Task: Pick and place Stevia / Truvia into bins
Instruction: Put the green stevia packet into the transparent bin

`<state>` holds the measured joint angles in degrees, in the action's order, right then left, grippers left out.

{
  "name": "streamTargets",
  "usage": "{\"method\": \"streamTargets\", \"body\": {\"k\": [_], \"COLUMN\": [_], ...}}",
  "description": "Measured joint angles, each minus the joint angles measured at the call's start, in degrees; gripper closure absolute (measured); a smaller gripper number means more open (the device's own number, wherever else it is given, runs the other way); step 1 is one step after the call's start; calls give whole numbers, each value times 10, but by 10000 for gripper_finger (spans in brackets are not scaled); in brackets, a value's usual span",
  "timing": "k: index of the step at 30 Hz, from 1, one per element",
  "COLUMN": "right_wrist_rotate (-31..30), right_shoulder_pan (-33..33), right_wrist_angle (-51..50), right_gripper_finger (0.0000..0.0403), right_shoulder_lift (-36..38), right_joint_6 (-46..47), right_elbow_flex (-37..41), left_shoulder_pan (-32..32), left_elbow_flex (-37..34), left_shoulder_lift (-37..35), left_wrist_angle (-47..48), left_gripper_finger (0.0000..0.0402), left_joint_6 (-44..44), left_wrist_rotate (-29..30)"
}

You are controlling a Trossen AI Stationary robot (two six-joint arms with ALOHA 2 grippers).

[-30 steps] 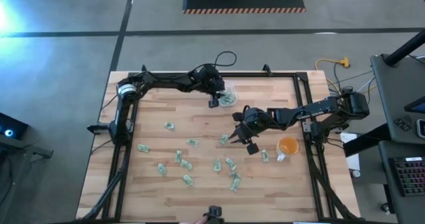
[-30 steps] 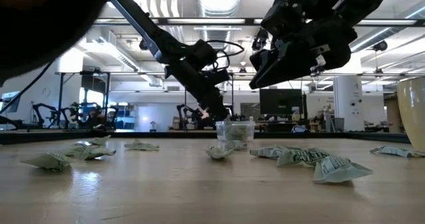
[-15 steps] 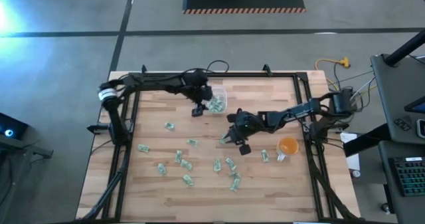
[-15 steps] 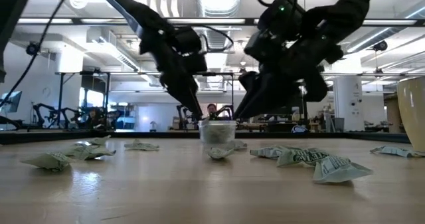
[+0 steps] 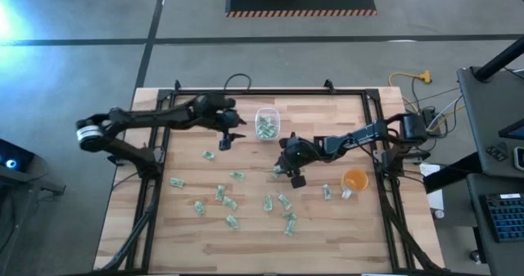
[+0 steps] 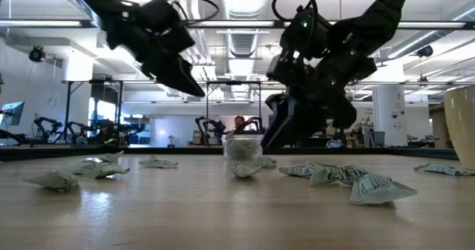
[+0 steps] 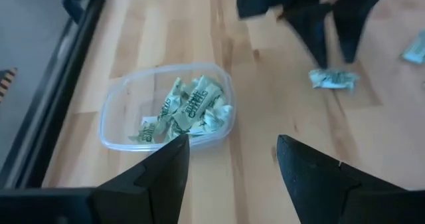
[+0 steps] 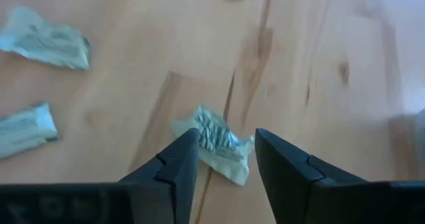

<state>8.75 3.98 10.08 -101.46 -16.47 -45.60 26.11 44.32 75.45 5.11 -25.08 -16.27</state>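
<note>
Presently the right end effector (image 8: 224,159) is straddling one Stevia packet (image 8: 216,141) on the bench (image 5: 327,227) with jaws spread for a grasp, while the left end effector (image 7: 229,164), wide and empty, is hovering beside the clear bin (image 5: 267,124) already holding several packets.

Two dark jointed arms of matte black segments, left arm with a white-banded cylindrical joint at its elbow, black cable looping above its wrist, left hand (image 5: 224,137) and right hand (image 5: 286,171) each with two dark wedge-shaped fingers (image 7: 312,177), flat inner faces.
</note>
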Motion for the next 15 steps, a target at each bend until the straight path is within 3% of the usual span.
{"method": "streamTargets", "body": {"k": [10,15], "right_wrist_rotate": [-3,-13], "right_shoulder_pan": [2,2], "right_wrist_angle": [-12,-45], "right_gripper_finger": [239,263], "right_shoulder_lift": [-27,-27], "right_joint_6": [4,12], "right_elbow_flex": [-11,-19], "left_shoulder_pan": [-4,-4], "left_elbow_flex": [-89,-114], "left_shoulder_lift": [-147,-193], "left_wrist_angle": [-48,-49], "left_gripper_finger": [191,191], "left_joint_6": [23,23], "left_wrist_rotate": [0,0]}}
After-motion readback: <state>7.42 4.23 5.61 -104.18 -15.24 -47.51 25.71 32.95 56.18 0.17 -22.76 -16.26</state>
